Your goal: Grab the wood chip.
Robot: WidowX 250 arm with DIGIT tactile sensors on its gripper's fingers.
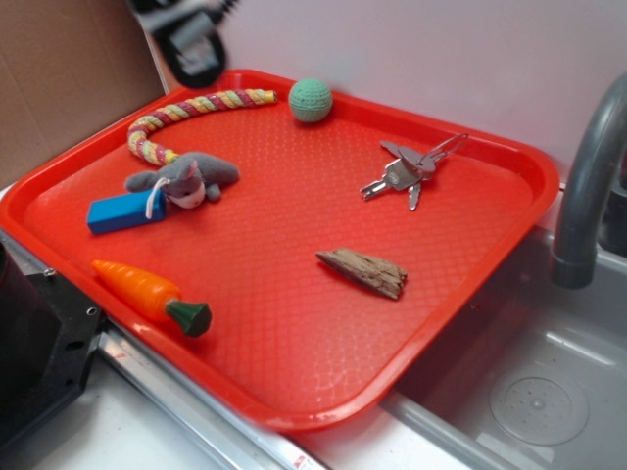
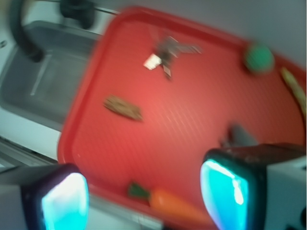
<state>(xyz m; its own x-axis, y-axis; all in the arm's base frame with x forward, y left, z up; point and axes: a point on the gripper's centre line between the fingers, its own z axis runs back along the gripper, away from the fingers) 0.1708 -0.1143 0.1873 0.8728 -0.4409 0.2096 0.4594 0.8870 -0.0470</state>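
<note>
The wood chip (image 1: pixel 362 271) is a flat brown-grey sliver lying on the red tray (image 1: pixel 294 372), right of centre. It also shows in the wrist view (image 2: pixel 123 108), blurred, left of centre. My gripper (image 1: pixel 191 34) hangs high above the tray's far left corner, only partly in view at the top edge of the exterior view. In the wrist view the gripper (image 2: pixel 144 199) is open and empty, its two fingertips (image 2: pixel 64 201) wide apart, far above the tray.
On the tray lie an orange toy carrot (image 1: pixel 147 292), a blue block (image 1: pixel 122 212), a grey plush toy (image 1: pixel 186 178), a braided rope (image 1: pixel 191 113), a green ball (image 1: pixel 311 100) and keys (image 1: pixel 407 171). A sink (image 1: pixel 529 392) with a grey faucet (image 1: pixel 586 176) is at the right.
</note>
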